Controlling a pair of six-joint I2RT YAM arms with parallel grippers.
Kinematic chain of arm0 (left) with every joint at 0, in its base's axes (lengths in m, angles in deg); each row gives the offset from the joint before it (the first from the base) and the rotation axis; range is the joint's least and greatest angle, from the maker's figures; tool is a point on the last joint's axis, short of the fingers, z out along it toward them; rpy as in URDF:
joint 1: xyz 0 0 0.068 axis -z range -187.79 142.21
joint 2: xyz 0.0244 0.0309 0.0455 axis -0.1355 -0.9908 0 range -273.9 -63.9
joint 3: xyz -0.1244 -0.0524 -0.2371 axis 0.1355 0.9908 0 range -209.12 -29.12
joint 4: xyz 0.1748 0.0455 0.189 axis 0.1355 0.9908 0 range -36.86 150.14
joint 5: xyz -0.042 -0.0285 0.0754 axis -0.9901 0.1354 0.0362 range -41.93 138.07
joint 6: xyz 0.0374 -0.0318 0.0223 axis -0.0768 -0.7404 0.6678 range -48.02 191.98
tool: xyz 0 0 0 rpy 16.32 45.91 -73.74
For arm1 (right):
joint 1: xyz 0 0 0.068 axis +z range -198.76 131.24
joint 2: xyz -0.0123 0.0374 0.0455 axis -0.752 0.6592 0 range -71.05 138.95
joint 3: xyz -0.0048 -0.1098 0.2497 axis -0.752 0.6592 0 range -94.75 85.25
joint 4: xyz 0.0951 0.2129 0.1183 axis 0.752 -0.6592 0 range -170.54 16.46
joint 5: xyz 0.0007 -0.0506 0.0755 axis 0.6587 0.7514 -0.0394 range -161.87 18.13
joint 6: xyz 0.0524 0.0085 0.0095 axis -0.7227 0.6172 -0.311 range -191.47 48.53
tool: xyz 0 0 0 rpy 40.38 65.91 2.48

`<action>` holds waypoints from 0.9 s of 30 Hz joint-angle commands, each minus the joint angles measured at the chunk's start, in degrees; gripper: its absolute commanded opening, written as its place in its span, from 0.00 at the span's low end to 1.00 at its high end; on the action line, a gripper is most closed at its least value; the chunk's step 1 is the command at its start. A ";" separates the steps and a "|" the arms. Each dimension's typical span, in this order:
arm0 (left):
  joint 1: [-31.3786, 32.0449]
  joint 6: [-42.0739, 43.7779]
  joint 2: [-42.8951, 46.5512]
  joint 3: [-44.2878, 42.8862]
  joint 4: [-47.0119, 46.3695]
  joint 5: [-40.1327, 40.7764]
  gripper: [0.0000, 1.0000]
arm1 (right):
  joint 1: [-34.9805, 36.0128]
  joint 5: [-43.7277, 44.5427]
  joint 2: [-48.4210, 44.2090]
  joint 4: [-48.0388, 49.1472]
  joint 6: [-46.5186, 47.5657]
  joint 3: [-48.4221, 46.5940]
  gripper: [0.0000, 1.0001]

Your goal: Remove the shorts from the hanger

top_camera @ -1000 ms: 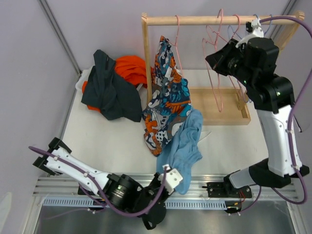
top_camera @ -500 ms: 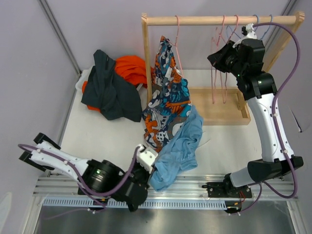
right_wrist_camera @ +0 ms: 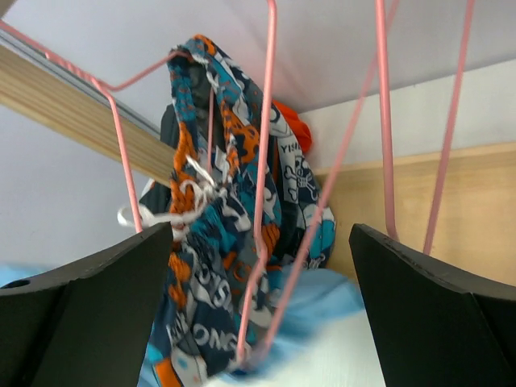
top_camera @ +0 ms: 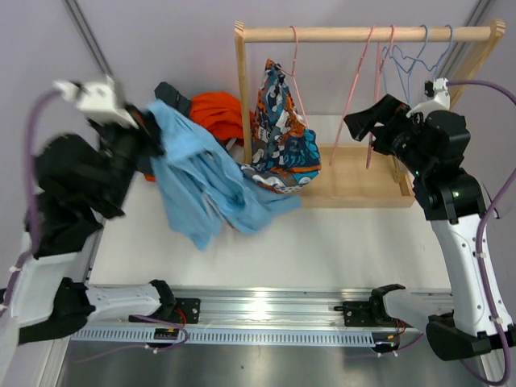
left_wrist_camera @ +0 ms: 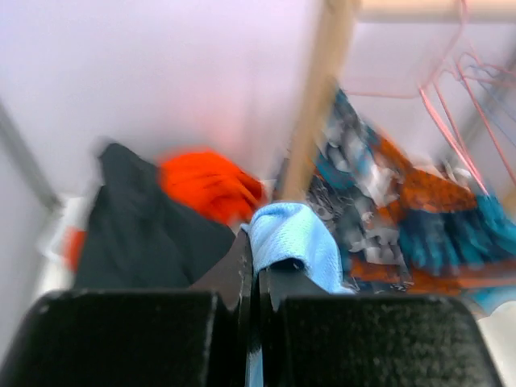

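The light blue shorts (top_camera: pixel 211 184) hang off the hanger, pinched in my shut left gripper (top_camera: pixel 149 127) raised over the table's far left; in the left wrist view a fold (left_wrist_camera: pixel 294 235) bulges over the closed gripper (left_wrist_camera: pixel 256 251). The cartoon-print shorts (top_camera: pixel 280 137) still hang on a pink hanger (top_camera: pixel 294 60) at the left end of the wooden rack (top_camera: pixel 363 34). My right gripper (top_camera: pixel 364 121) stands open to the right of them, and in its wrist view the gripper (right_wrist_camera: pixel 260 278) straddles a bare pink hanger (right_wrist_camera: pixel 262 185) without touching, the print shorts (right_wrist_camera: pixel 205 266) just behind.
Orange-red shorts (top_camera: pixel 216 113) and dark shorts (top_camera: pixel 171 95) lie piled at the back left. More pink hangers (top_camera: pixel 375 97) and blue hangers (top_camera: pixel 415 56) hang bare on the rod. The rack's wooden base (top_camera: pixel 359 184) sits at the back right.
My left arm swung from the near edge up to the far left, dragging the light blue shorts with it. The right gripper opened and dropped lower; the bare hangers swung back.
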 commanded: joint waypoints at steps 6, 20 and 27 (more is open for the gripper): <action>-30.39 8.52 -30.84 -42.92 -4.04 -25.04 0.00 | -0.05 1.46 -9.07 -0.80 0.75 10.15 1.00; -52.74 -8.98 -56.79 -39.77 -22.59 -52.29 0.00 | 0.04 -5.14 -22.26 0.60 2.51 23.44 0.99; -53.09 -13.73 -50.13 -14.65 -25.58 -51.86 0.99 | 0.39 -12.15 -21.30 7.10 1.02 21.77 0.99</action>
